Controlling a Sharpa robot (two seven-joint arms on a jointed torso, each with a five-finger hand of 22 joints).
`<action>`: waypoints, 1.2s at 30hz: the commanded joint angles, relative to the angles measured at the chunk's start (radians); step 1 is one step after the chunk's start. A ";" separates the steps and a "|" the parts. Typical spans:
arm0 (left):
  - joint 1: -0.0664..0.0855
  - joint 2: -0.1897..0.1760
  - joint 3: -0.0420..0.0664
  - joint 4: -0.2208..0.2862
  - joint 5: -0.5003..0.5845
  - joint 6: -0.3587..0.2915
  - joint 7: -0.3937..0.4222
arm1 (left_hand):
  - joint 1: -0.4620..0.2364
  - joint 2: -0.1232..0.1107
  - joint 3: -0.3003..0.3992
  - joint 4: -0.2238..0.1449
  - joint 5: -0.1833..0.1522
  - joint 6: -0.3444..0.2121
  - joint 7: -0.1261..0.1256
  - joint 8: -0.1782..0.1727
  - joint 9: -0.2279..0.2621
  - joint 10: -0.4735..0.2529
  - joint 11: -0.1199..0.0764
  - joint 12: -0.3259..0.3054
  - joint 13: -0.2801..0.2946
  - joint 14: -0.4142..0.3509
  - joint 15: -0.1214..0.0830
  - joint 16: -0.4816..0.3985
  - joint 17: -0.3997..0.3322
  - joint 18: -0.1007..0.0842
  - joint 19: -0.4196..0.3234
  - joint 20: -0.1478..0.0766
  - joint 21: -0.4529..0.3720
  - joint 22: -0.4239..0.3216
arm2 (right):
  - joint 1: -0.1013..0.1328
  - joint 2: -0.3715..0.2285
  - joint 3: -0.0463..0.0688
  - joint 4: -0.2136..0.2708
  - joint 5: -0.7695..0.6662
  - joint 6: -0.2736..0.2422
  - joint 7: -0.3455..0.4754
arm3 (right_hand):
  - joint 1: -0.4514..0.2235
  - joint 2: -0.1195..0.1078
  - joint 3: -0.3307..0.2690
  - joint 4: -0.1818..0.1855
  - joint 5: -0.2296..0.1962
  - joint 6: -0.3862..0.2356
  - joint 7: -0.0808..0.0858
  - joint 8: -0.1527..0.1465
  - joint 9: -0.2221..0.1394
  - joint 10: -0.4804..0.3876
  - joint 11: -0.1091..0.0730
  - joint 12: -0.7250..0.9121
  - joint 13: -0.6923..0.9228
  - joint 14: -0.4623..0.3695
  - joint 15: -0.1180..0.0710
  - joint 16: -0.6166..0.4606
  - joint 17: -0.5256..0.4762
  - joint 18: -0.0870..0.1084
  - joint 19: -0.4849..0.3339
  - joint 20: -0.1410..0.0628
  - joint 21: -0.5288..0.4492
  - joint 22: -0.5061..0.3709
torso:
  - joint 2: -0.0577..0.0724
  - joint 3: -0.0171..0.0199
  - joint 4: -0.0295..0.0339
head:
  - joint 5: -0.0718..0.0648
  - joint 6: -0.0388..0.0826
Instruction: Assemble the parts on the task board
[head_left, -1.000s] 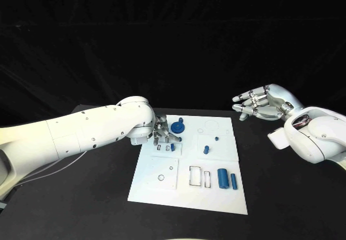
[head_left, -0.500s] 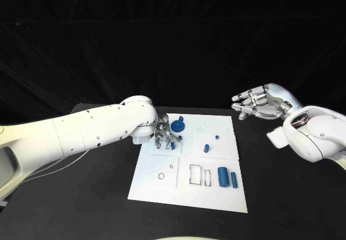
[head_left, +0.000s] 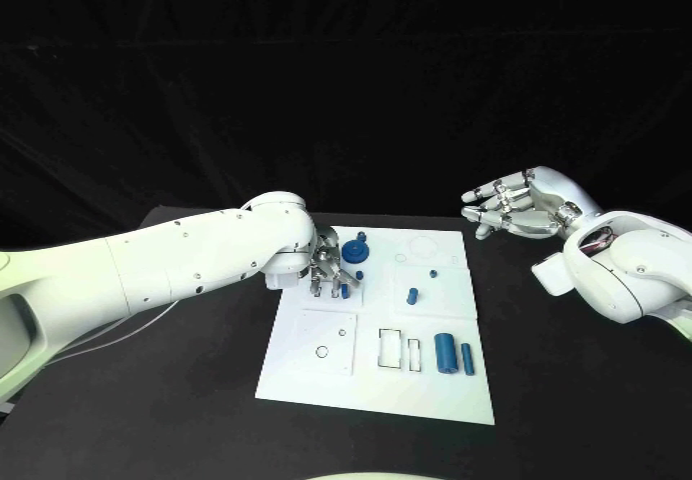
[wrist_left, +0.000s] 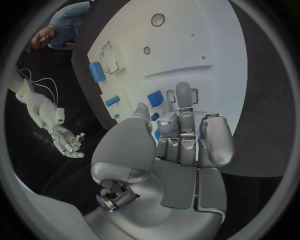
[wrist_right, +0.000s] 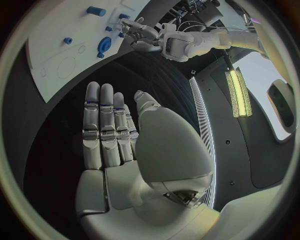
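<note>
The task board (head_left: 378, 370) lies flat in the middle of the black table (head_left: 577, 380), under and just ahead of the left hand (head_left: 326, 270), which is lowered onto its far-left part with fingers (wrist_left: 182, 107) pointing down at a small blue block (wrist_left: 155, 98). In the left wrist view the fingertips stand close around that block and a neighbouring rectangular slot, so I judge the hand is working a part toward its seat; whether it actually pinches anything I cannot tell, as the fingers hide the contact. A round blue part (head_left: 356, 254) stands just beyond the fingers, a short blue peg (head_left: 413, 296) lies a little to their right, and two blue cylinders (head_left: 454, 355) rest side by side near the board's near-right corner, well apart from both hands, likely waiting their turn. The right hand (head_left: 522, 206) hovers off the board's far-right corner, empty with fingers close together, seemingly kept clear. Compared with a second ago, the left forearm has rolled slightly and the hand has settled lower over the block; the right hand has barely shifted, and the loose parts lie as before.
</note>
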 joint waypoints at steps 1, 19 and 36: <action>-0.001 0.003 0.000 0.000 0.012 0.027 0.001 | 0.012 -0.003 0.008 -0.002 0.003 -0.009 -0.001 0.007 0.003 -0.001 0.000 0.004 0.001 0.006 0.001 -0.007 0.002 -0.018 0.002 0.004 0.006 0.003 | -0.001 0.002 0.000 -0.002 -0.010 -0.002 -0.003 | -0.003 0.004 0.002 -0.007 0.005 0.001 0.007 -0.007 0.002 0.001 0.005 -0.004 -0.001 0.002 0.006 -0.004 -0.001 0.007 0.003 0.007 -0.004 -0.001 | 0.001 0.0002 0.0009 | 0.000 -0.003; -0.001 0.002 0.000 0.001 0.020 0.039 0.000 | 0.022 -0.002 0.019 -0.002 0.004 -0.009 -0.002 0.011 0.008 -0.002 -0.001 0.003 0.001 0.006 0.001 -0.010 0.005 -0.018 0.002 0.004 0.009 0.007 | -0.003 0.008 0.000 -0.010 -0.012 -0.003 -0.003 | 0.000 0.005 0.005 -0.008 0.012 0.003 0.007 -0.006 0.002 0.002 0.005 -0.005 -0.002 0.002 0.005 -0.006 -0.001 0.007 0.004 0.007 -0.005 -0.004 | 0.002 0.0000 0.0016 | -0.003 -0.007; -0.001 0.003 0.000 -0.004 0.039 0.029 0.000 | 0.214 0.008 0.258 -0.081 0.013 -0.040 -0.009 0.002 0.024 -0.020 -0.009 -0.025 -0.015 0.008 -0.006 -0.027 0.025 -0.020 0.000 -0.001 0.021 0.025 | -0.005 0.010 0.000 -0.010 -0.011 0.000 -0.004 | 0.000 0.006 0.008 -0.008 0.018 0.004 0.007 -0.006 0.003 0.003 0.005 -0.005 -0.003 0.001 0.006 -0.008 -0.002 0.006 0.004 0.007 -0.007 -0.007 | 0.002 0.0000 0.0008 | -0.002 -0.009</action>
